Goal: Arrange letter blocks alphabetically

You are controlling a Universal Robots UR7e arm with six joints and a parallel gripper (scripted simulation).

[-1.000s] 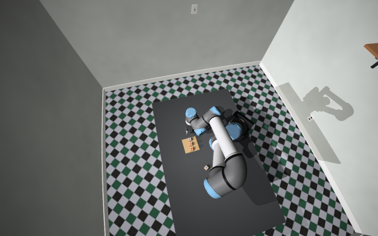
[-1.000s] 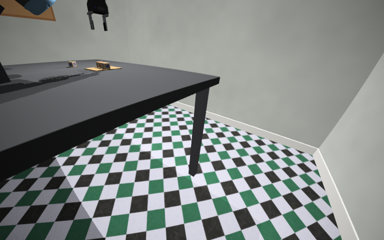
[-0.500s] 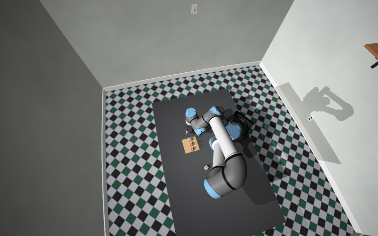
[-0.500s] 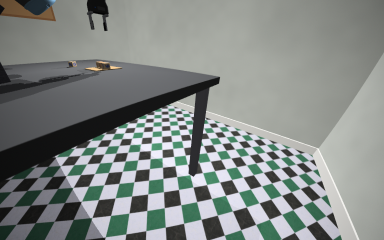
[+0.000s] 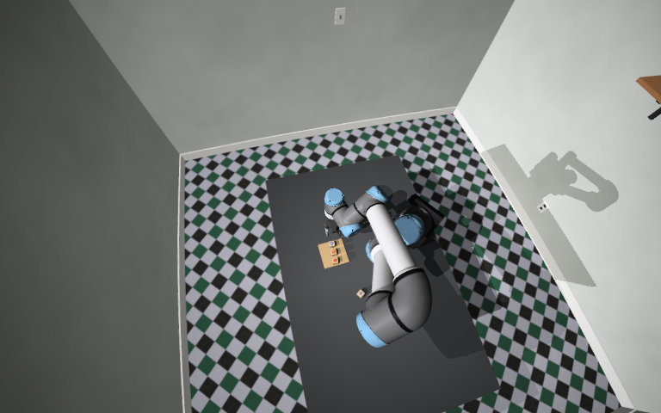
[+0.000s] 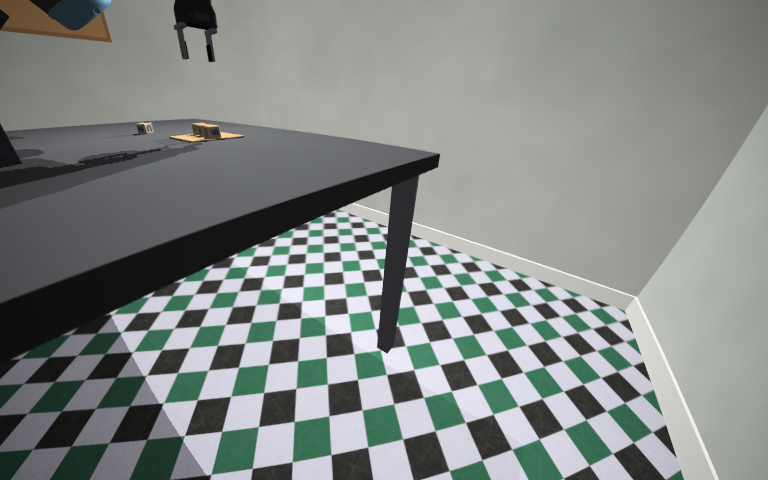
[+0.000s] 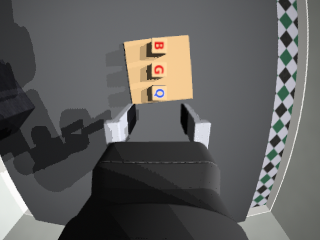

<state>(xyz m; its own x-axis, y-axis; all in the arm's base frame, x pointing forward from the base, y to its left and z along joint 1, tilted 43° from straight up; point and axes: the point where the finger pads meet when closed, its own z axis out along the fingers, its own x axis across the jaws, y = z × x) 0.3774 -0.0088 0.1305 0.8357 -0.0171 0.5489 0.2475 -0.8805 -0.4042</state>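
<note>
Wrist camera, and what a tidy line-up we have here! Three wooden blocks sit in a nearly straight row on the tan mat, small gaps between them. Reading from the robot's base, it's the red B block on the left, the red G block in the middle, and the blue Q block on the right. That's alphabetical, folks! B and G look upright from that side; Q's exact turn is too small to call. All three appear fully on the mat, which lies flat on the dark table.

Up above, the claw hangs wide open, nothing between its fingers, well clear of the wood. Over to the top view: the fourth block rests on the table, well apart from the mat, near the bent part of the arm as seen from overhead. The mark on top of that one is too small to read.

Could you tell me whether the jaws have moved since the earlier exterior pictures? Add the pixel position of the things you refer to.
No, the jaws (image 6: 197, 60) show no visible shift against the table corner (image 6: 438, 155).
</note>
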